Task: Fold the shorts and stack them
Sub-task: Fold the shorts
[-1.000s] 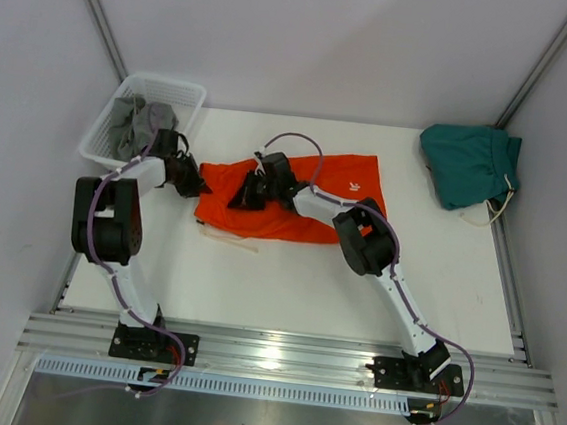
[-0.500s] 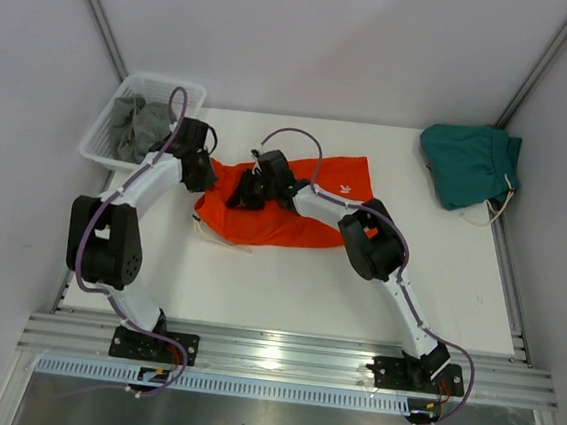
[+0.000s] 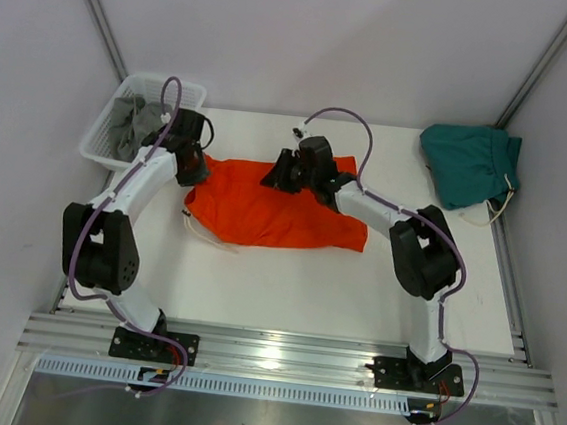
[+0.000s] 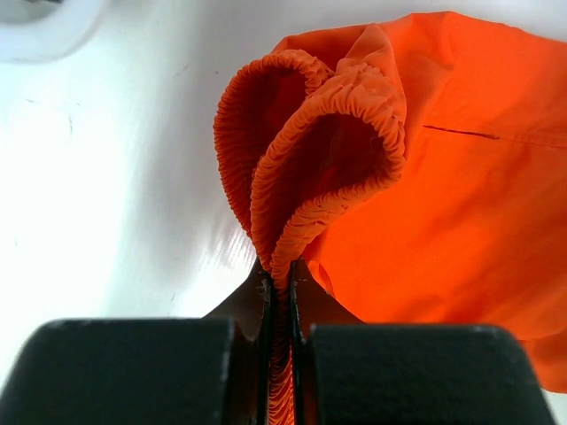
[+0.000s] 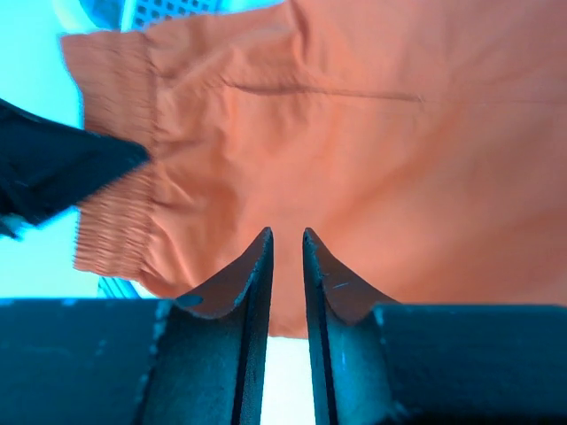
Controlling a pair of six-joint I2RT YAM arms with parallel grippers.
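White tabletop seen from above, with grey walls around it. Bright orange shorts lie spread left of the middle, the waistband toward the left arm. The left gripper is clamped on the bunched elastic waistband, which loops up from between its fingers (the wrist view shows this clearly). The right gripper hovers over the far edge of the orange shorts; its fingers stand close together with a thin slit between them and no cloth visible in it. A white drawstring trails from the near left corner. Dark teal shorts sit folded at the far right corner, well apart. At the far left, a white basket holds grey cloth.
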